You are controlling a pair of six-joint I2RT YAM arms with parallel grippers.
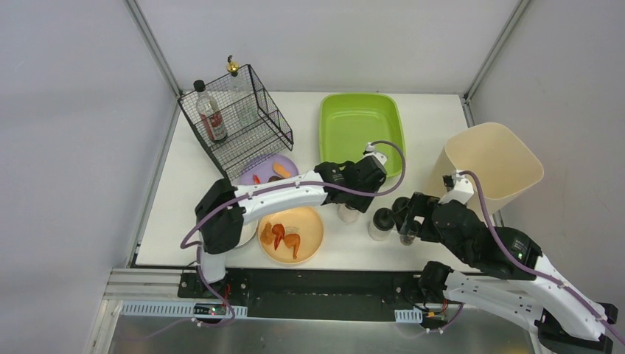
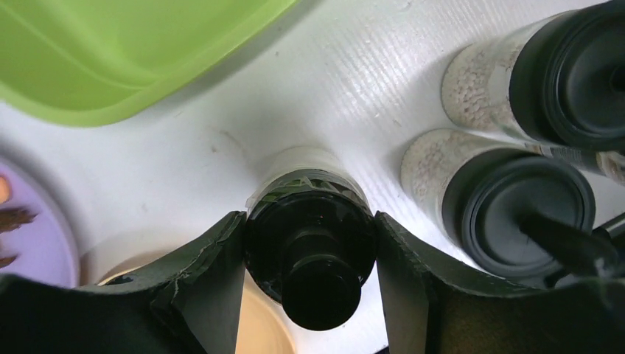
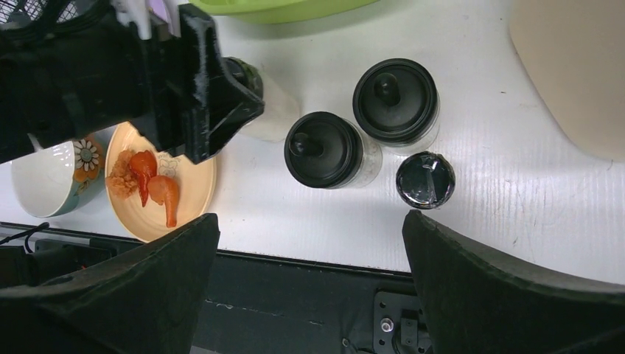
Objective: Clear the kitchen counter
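**A:** Where does the left gripper (image 2: 309, 247) stand?

**B:** Just off the near edge of the lime-green rectangular plastic tray (image 1: 361, 125). The left wrist view shows its black fingers (image 2: 210, 273) pressed against the black cap of a clear upright bottle (image 2: 309, 195), one on each side, so it is clamped on that bottle. From above, the wrist hides nearly all of this.

**A:** And the bottle's foot?

**B:** It is held above the white matte kitchen counter (image 1: 435, 133), the tabletop that also carries the tray.

**A:** The right gripper (image 3: 309, 220)?

**B:** It is spread wide with nothing between its fingers, and it hangs over the counter on the near side of the tray's right corner. Its own camera looks down on a clear jar with a black knobbed lid (image 3: 324, 150). A second jar (image 3: 396, 99) like it stands just beside, and a small dark-capped shaker (image 3: 425, 181) is next to both. The top view crowds these together.

**A:** What else does only one view give?

**B:** The right wrist view shows a white bowl with a flower print (image 3: 44, 184) just beside a round orange plate of fried food (image 3: 158, 184), near and left of the tray. From above, the left arm covers most of that bowl. Only the top view shows most of the black wire basket (image 1: 236, 122) to the tray's left and of the beige bin (image 1: 490, 166) to its right.
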